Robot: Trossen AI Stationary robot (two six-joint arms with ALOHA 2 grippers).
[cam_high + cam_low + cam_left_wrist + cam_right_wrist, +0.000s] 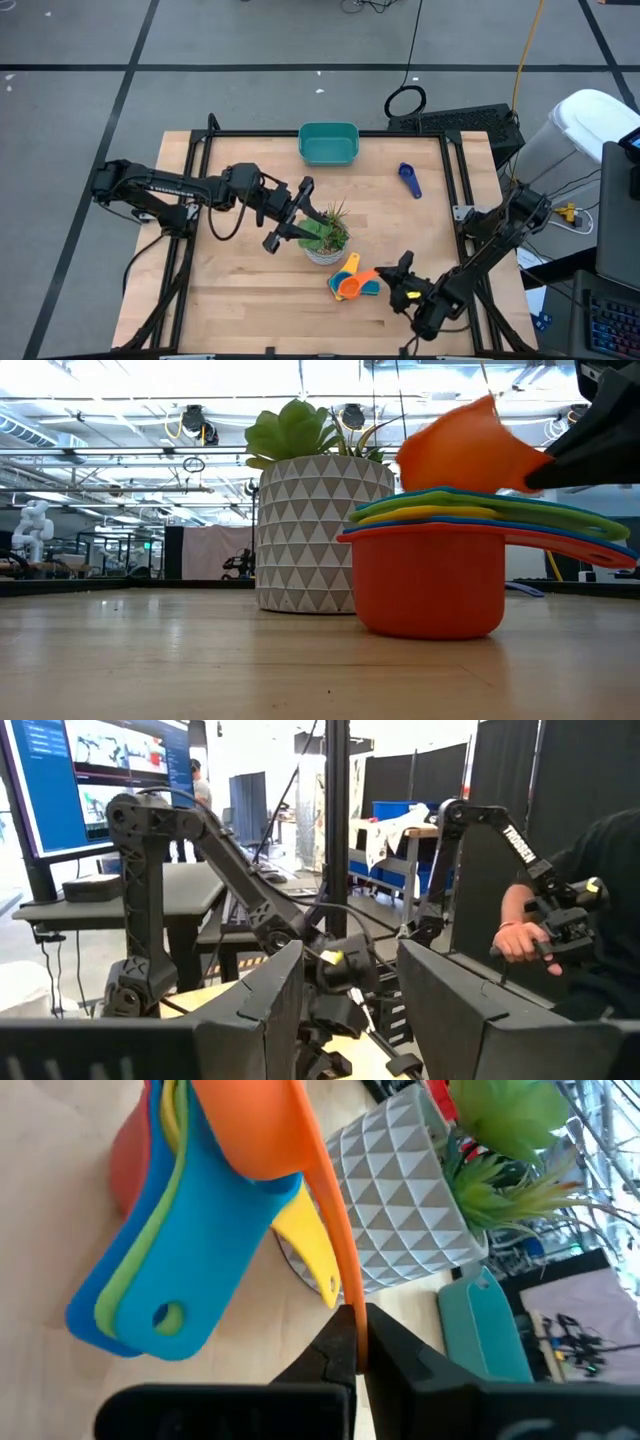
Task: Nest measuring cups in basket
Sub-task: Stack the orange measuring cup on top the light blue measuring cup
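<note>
A stack of nested measuring cups [347, 285] stands on its red bottom cup [430, 585] on the table, just right of the white-potted succulent [326, 236]. An orange cup [465, 450] sits tilted over the stack. My right gripper [393, 272] is at the stack's right side, shut on that cup. A single blue cup [408, 180] lies toward the far right. The teal basket [328, 143] stands at the far edge. My left gripper [300, 212] hovers open at the plant's left side, touching nothing. My right gripper pinches the orange cup's flat handle [342, 1285] between its two fingers, near the handle's free end. The fingers come about level from the table's right and lie along the handle. The cup's bowl [250, 1130] is tilted above the stack; whether it still touches the stack I cannot tell.
The succulent stands close beside the stack, between my two grippers. Bare wood lies between the plant and the basket and along the near left of the table [240, 290]. A person's hand [520, 940] shows in the room beyond, off the table.
</note>
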